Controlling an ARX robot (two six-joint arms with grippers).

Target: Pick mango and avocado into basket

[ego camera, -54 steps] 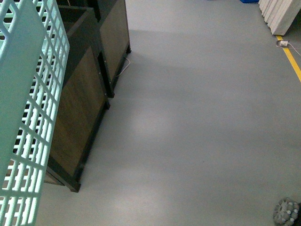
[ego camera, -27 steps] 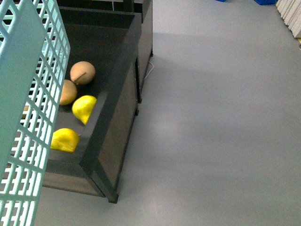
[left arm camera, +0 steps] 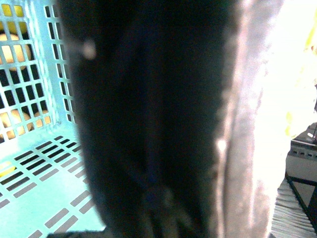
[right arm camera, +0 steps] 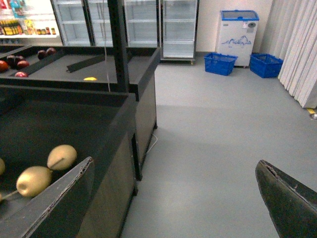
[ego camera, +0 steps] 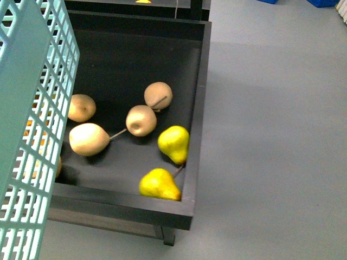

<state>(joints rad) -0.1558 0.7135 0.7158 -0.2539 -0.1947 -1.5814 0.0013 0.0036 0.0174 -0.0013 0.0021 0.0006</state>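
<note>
The basket point(ego camera: 27, 124) is seen leftward, the right gripper point(right arm camera: 174, 163) spread empty; nothing can be told of the left gripper point(left arm camera: 158, 139).

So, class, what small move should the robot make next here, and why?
Probably keep shifting left along the near row of bins. The near bin shows only tan fruits and yellow pears, no mango or avocado; the right tool is open and empty.

Teal lattice basket point(ego camera: 24, 86) at far left
</note>
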